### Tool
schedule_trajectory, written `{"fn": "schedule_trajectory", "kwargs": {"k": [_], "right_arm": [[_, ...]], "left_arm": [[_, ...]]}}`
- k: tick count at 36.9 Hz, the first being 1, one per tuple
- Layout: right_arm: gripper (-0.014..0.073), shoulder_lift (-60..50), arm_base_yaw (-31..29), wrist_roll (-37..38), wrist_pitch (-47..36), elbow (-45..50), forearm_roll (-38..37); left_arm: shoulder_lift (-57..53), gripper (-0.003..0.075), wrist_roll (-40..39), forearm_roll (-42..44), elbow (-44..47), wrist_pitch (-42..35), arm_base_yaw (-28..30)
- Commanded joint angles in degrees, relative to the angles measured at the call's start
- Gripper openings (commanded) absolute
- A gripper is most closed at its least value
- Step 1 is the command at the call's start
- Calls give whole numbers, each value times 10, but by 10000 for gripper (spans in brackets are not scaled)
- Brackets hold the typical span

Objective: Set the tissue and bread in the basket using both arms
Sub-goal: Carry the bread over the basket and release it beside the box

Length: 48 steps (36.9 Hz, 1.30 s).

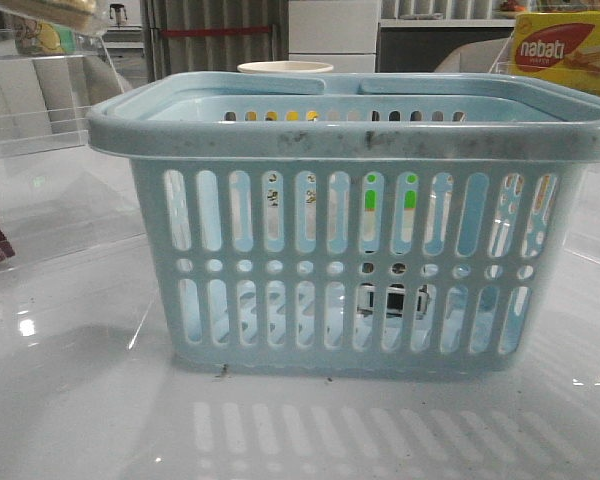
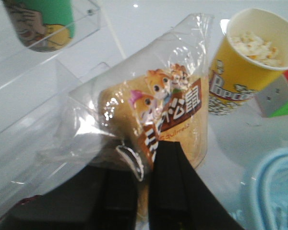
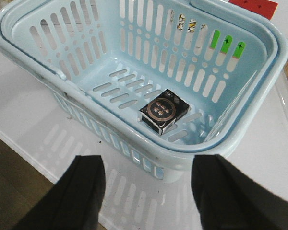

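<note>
**One item down, one being carried in**

Front view: the basket (image 1: 350, 135) is standing upright in the middle of the table, its handles folded down along the rim, so the mouth is lying open from above. A dark shape is showing through the lower slots; I cannot tell from here what it is. The nabati box (image 1: 565, 50) is sitting behind, well apart.

Left wrist view: the left gripper (image 2: 143, 160) is clamping the bread (image 2: 182, 134), its fingers pinching wrapper and loaf near one end. The bread is looking golden-brown inside clear, crinkled plastic with a dark cartoon label strip. It is hanging above the table, near the popcorn cup (image 2: 245, 62). A corner of the basket (image 2: 273, 177) is showing alongside. To do this step well, the arm should be carrying the loaf over the rim and lowering it before letting go; the slack wrapper could be catching on the edge.

Right wrist view: the right gripper (image 3: 149, 163) is hovering with its fingers spread wide and holding nothing. The tissue (image 3: 164, 111), a small pack with a dark printed top and pale sides, is lying flat on the basket (image 3: 19, 52) floor.
</note>
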Motion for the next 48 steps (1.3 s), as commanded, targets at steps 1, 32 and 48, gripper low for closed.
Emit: {"fn": "schedule_trajectory", "kwargs": {"k": [1,32,48], "right_arm": [[508,-2,-2,-4,-42,-16,12],[508,-2,-2,-4,-42,-16,12],[508,-2,-2,-4,-42,-16,12]], "left_arm": [[-43,127,2,-11,-23,-12,-44],[98,365,75,1,-23,68,-272],[98,435,71,-19,-60,107,-272]]}}
